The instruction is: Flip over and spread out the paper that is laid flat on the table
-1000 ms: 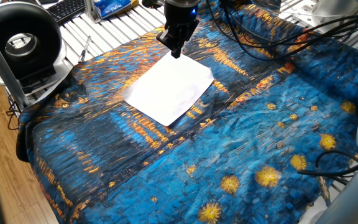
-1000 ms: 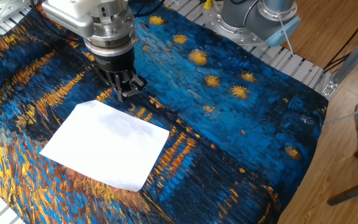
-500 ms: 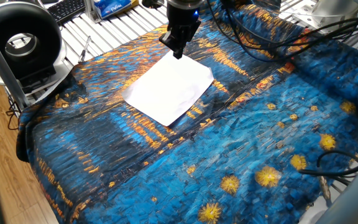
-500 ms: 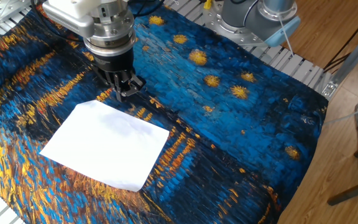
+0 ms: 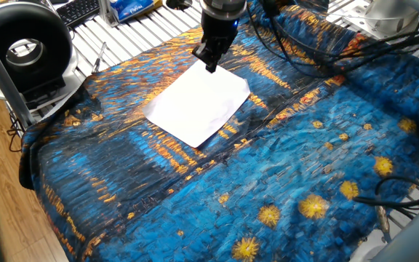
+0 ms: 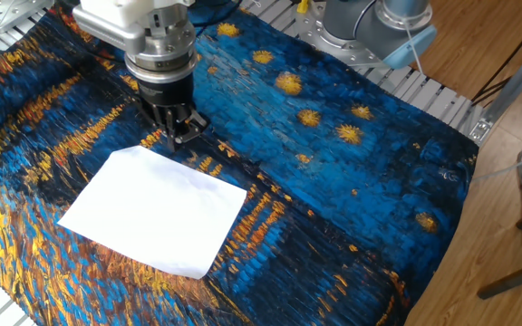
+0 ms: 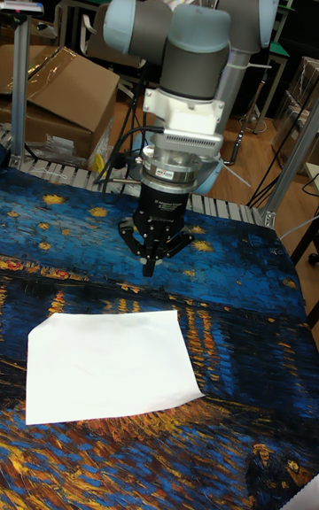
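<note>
Paper (image 5: pixel 198 104) lies flat on the table (image 5: pixel 282 175), a white sheet set askew on the blue starred cloth, toward the side nearest the slatted metal surface (image 5: pixel 133 33); a corner curls up slightly, but the flip is judged not yet begun. Gripper (image 6: pixel 178 138) points straight down at the sheet's far edge, close by one corner. In the tall fixed view its tip (image 7: pixel 148 270) sits above the cloth just beyond the paper's edge, clear of the sheet; the other fixed view gives the same reading, tip just beside the edge. The tip does not touch the cloth. Fingers are drawn together to a narrow point with nothing between them, no gap visible. Judgement: this closed, vertical pose at the margin suits working a thin sheet from its border, since flat paper on cloth offers nothing to pinch from above; a corner or edge must first be raised or nudged. Cloth is wrinkled around the sheet, which may drag the paper or let it slide instead of lifting. A fan (image 5: pixel 22 49) stands off the table's end, well apart from the sheet.
</note>
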Controlling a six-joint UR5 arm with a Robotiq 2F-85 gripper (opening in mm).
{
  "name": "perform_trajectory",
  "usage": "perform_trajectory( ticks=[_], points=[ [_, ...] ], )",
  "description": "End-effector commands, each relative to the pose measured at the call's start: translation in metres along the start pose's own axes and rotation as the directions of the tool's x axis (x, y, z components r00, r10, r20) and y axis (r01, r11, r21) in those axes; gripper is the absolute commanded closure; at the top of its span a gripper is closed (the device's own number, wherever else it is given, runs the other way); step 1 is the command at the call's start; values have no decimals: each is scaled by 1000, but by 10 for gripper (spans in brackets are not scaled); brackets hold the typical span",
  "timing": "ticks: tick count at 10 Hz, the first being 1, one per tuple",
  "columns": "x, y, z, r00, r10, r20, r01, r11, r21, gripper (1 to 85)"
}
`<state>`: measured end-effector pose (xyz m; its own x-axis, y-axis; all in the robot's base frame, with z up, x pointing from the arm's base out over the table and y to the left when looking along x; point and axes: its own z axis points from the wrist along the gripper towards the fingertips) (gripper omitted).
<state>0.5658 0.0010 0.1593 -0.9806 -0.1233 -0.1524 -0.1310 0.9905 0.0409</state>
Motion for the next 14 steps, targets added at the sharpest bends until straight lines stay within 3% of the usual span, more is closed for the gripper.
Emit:
perform_trajectory(
  ticks=[1, 7, 11, 14],
  points=[
    [3, -1, 9, 999, 33, 37, -32, 999, -24, 847],
    [7, -3, 10, 1000, -12, 22, 12, 1000, -15, 847],
    [8, -11, 12, 998, -51, 49, 50, 999, 9, 847],
    [9, -8, 13, 998, -44, 48, 44, 999, -2, 847]
  ],
)
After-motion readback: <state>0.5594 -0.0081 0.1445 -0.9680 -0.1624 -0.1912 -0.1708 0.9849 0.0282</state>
